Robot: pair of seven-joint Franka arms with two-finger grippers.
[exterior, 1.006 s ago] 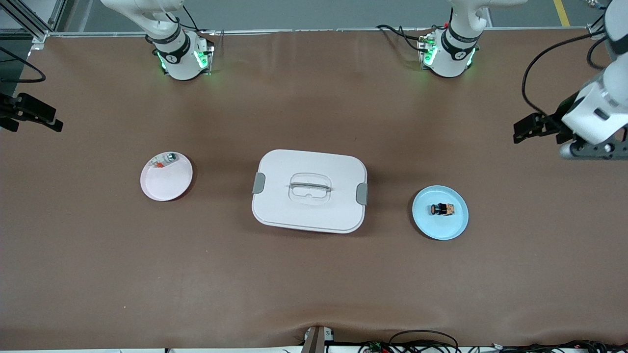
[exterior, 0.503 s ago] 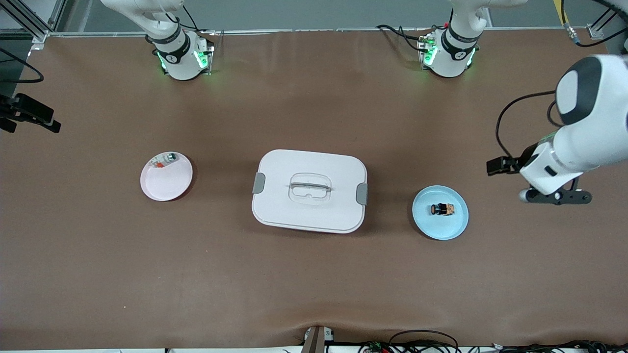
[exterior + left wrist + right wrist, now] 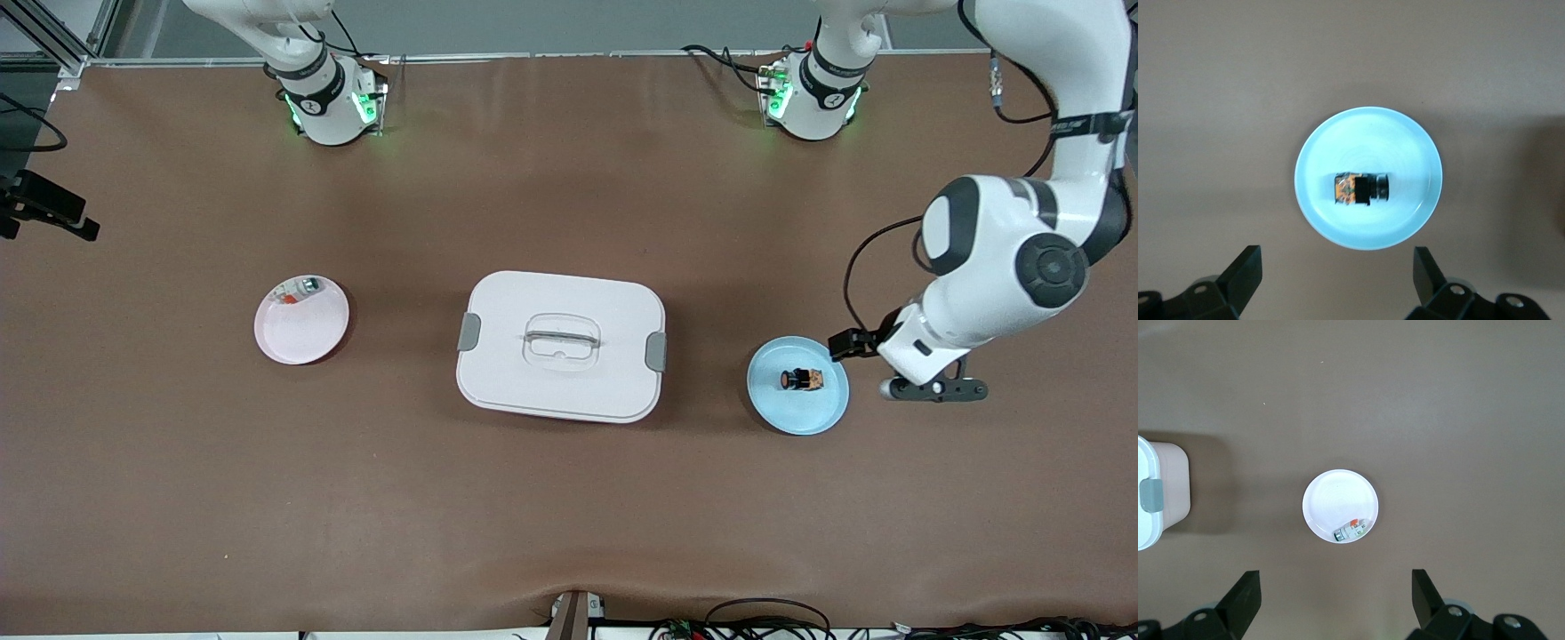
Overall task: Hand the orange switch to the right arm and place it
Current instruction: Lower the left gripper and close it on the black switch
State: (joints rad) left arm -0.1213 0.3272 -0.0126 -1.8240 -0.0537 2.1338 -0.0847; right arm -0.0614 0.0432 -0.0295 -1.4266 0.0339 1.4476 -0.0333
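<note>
The orange switch (image 3: 802, 380) lies on its side on a light blue plate (image 3: 797, 412) near the left arm's end of the table. In the left wrist view the switch (image 3: 1361, 189) shows its black barrel and tan-orange block in the middle of the plate (image 3: 1338, 143). My left gripper (image 3: 933, 389) hangs open and empty over the bare table beside the plate; its fingers (image 3: 1245, 270) stand wide apart around its midpoint (image 3: 1337, 270). My right gripper (image 3: 49, 213) waits high at the right arm's end, open and empty (image 3: 1336, 590).
A white lidded box (image 3: 560, 345) with grey latches stands mid-table; one corner of it shows in the right wrist view (image 3: 1155, 500). A pale pink plate (image 3: 307, 333) toward the right arm's end holds a small white piece with orange and green bits (image 3: 1351, 531).
My left arm has swung in from the table's end and come down beside the blue plate. My right gripper has drifted slightly toward the view's edge. The switch has not moved.
</note>
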